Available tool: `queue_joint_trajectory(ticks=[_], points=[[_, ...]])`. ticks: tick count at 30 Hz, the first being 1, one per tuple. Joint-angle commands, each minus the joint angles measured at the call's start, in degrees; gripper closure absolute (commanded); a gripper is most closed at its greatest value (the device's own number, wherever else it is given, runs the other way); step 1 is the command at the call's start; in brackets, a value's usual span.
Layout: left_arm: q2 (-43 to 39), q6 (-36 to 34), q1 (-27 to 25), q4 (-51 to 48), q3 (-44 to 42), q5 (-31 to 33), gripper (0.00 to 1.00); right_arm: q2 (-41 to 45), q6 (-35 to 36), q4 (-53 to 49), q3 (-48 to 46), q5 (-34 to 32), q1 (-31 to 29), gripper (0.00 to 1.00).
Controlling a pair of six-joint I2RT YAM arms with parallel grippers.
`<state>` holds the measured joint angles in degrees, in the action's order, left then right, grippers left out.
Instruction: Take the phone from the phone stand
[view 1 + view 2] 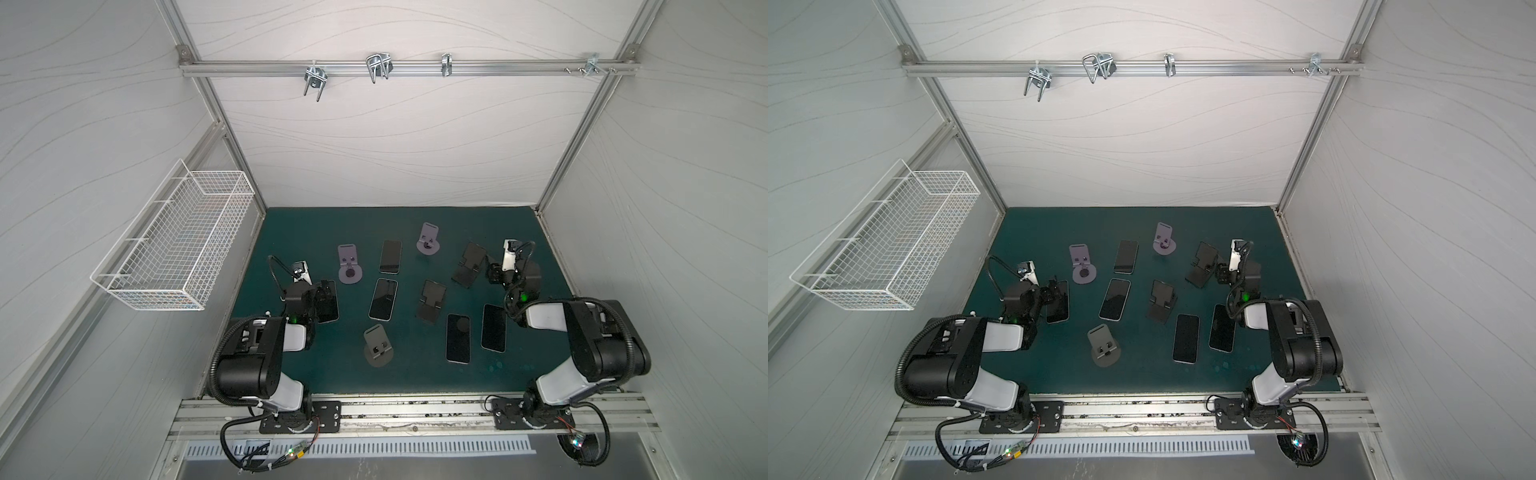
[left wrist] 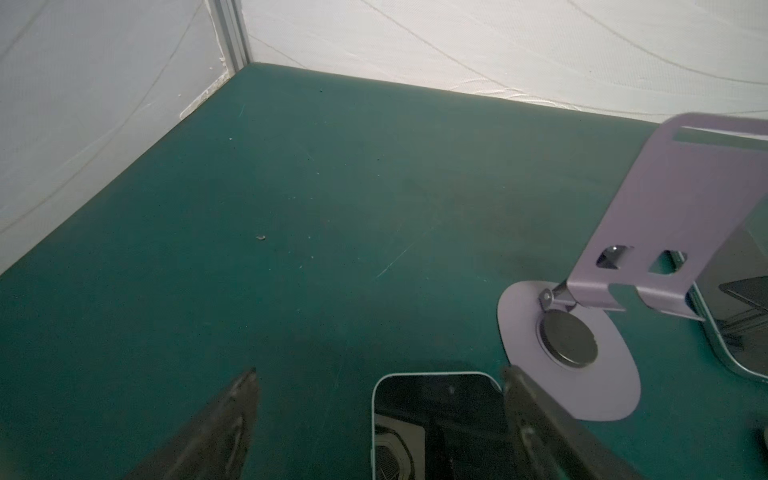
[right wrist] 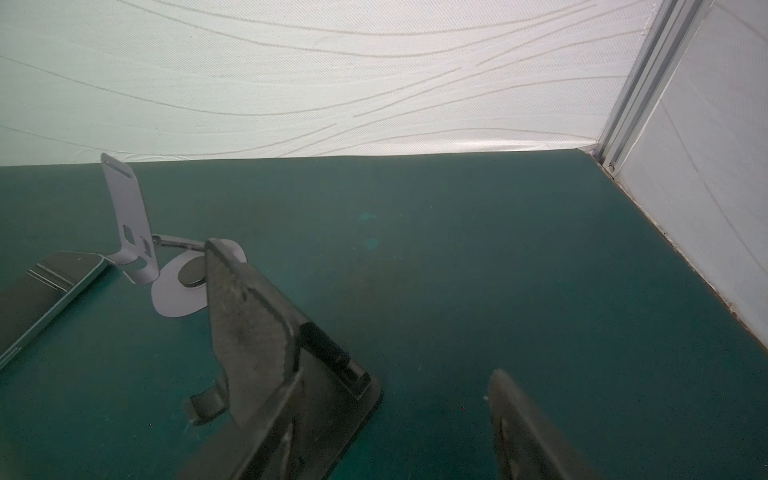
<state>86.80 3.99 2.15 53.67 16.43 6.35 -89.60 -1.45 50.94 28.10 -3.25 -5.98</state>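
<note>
Several phones lie flat, screen up, on the green mat (image 1: pixel 316 224), and the phone stands in view are empty. My left gripper (image 1: pixel 324 293) (image 1: pixel 1054 293) hangs open low over the leftmost phone (image 1: pixel 330 311) (image 1: pixel 1059 311). In the left wrist view that phone (image 2: pixel 436 415) lies between the fingers, close to one fingertip (image 2: pixel 515 382), and nothing is gripped. My right gripper (image 1: pixel 489 272) (image 1: pixel 1221 272) is open at the black stand (image 1: pixel 469 264) (image 1: pixel 1202 264). In the right wrist view the stand (image 3: pixel 249 324) sits against one finger, well apart from the other fingertip (image 3: pixel 505 390).
A purple stand (image 1: pixel 349 266) (image 2: pixel 673 216) is just right of the left gripper. Another purple stand (image 1: pixel 428 239) (image 3: pixel 129 216), a grey stand (image 1: pixel 377 345) and a black stand (image 1: pixel 432 301) are mid-mat among the phones (image 1: pixel 383 299). A wire basket (image 1: pixel 174 257) hangs on the left wall.
</note>
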Motion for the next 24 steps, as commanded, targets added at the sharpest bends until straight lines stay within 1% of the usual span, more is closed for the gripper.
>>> queue_joint_trajectory(ticks=[1, 3, 5, 8, 10, 11, 14, 15, 17, 19, 20, 21, 22, 24], points=[[1.3, -1.5, 0.3, 8.6, -0.1, -2.0, 0.09, 5.9, 1.4, -2.7, 1.0, 2.4, 0.4, 0.30], [1.2, -1.4, 0.3, 8.4, -0.3, -1.9, 0.09, 10.4, 1.7, -9.7, 2.1, 2.5, 0.4, 0.30], [1.1, -1.2, 0.3, 8.0, -0.1, -1.6, 0.09, 14.4, 1.5, -14.2, 1.5, 1.2, 0.4, 0.29], [1.4, -1.3, 0.3, 5.7, 1.5, -1.4, 0.08, 18.6, 0.6, -17.7, -1.5, 0.3, 0.4, 0.29], [1.6, -1.0, 0.3, 2.3, 3.4, -0.6, 0.08, 19.1, -1.0, -17.0, -4.1, -0.6, 0.4, 0.29], [1.7, -0.8, 0.3, 0.9, 4.2, -0.3, 0.07, 18.3, -1.1, -15.0, -5.5, -0.5, 0.5, 0.29], [1.9, -0.4, 0.3, -4.7, 7.2, 0.2, 0.06, 13.6, 1.9, -9.2, -6.9, 1.4, 0.4, 0.28], [2.0, -0.6, 0.3, -5.3, 7.6, 0.2, 0.05, 11.4, 2.2, -6.8, -6.9, 1.8, 0.5, 0.27], [2.0, -0.5, 0.3, -5.2, 7.4, 0.1, 0.04, 7.3, 1.4, -6.3, -5.6, 3.0, 1.6, 0.25], [1.9, -0.5, 0.3, -5.2, 7.4, 0.1, 0.03, 1.4, 0.7, 0.8, -7.1, 4.8, 2.7, 0.25], [1.8, -0.6, 0.3, -5.2, 7.4, 0.1, 0.02, -1.3, 0.4, 6.9, -8.1, 5.0, 2.8, 0.24], [1.8, -0.6, 0.3, -5.2, 7.4, 0.2, 0.01, -0.7, 0.1, 6.7, -8.6, 6.0, 3.3, 0.24], [1.9, -0.6, 0.3, -5.2, 7.4, 0.1, 0.01, 1.3, 0.1, 1.8, -7.8, 6.0, 3.5, 0.23], [1.9, -0.6, 0.2, -5.2, 7.4, 0.1, 0.01, -0.4, -1.8, 2.3, -6.8, 1.8, 3.5, 0.20]])
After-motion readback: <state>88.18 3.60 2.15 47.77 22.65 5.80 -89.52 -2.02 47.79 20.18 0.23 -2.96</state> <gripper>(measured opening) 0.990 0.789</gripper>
